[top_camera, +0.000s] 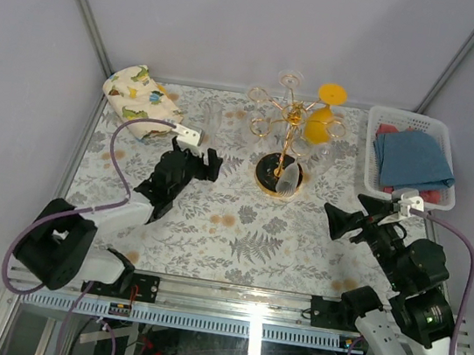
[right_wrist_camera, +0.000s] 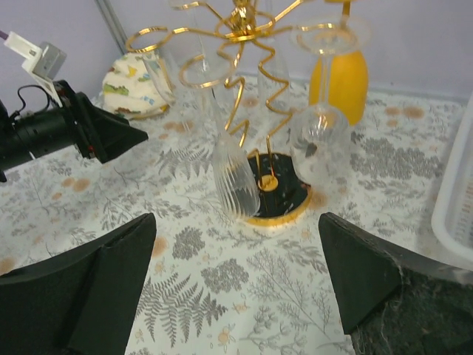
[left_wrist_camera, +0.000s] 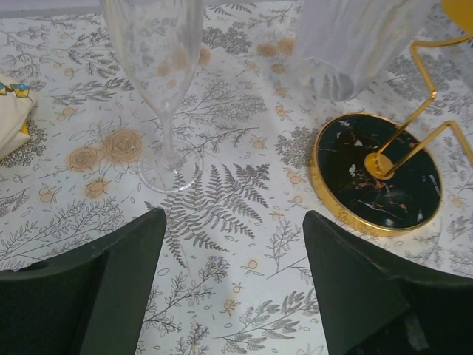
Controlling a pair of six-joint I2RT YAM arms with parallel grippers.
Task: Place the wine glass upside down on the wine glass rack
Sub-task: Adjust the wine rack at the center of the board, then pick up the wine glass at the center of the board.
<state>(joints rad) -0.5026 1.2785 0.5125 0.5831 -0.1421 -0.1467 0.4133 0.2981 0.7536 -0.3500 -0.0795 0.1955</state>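
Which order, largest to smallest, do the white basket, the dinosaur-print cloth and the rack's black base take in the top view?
1. white basket
2. dinosaur-print cloth
3. rack's black base, clearly the smallest

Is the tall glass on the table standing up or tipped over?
Standing up. The tall glass has its foot flat on the table, bowl above.

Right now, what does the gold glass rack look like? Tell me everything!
The wine glass rack is shiny gold wire: one centre pole, curly arms ending in loops, and a round black base with a gold rim. It stands upright on the flowery table. A ribbed clear glass and a rounder clear glass hang upside down from it.
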